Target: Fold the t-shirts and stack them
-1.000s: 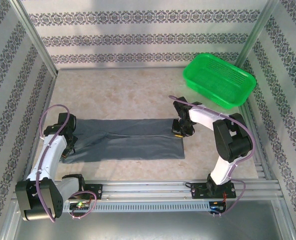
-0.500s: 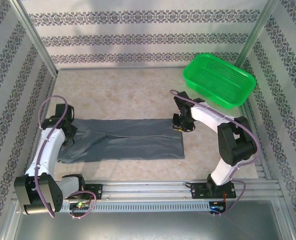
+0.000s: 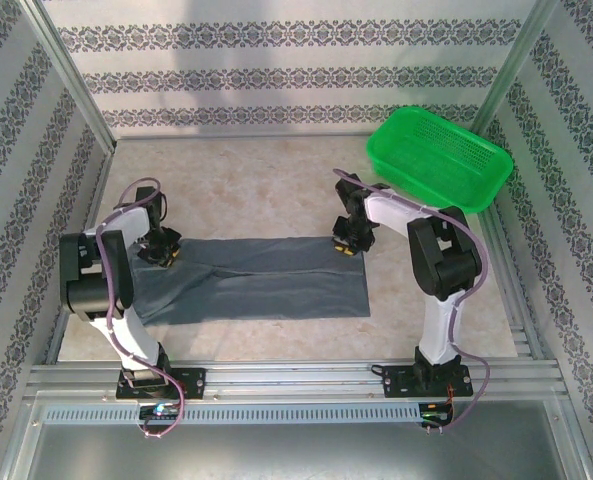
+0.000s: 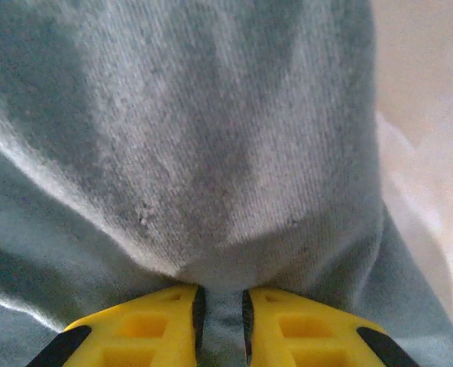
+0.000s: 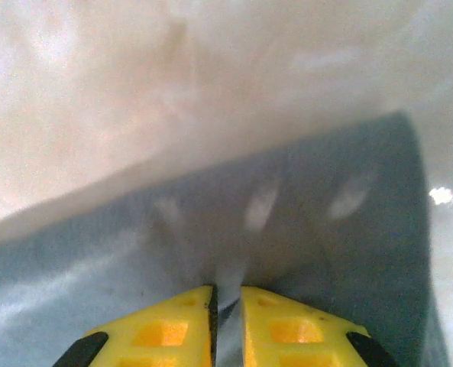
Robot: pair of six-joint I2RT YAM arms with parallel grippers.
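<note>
Arms shifted to t-shirt (image 3: pixel 261 280) far corners; left gripper (image 4: pixel 222 294) and right gripper (image 5: pixel 226 294) each part open just over the cloth; next fold looks ready.

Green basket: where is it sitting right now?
In the top view, the green mesh basket sits in the far right corner of the table, apart from the grey t-shirt, which lies nearer the middle.
</note>
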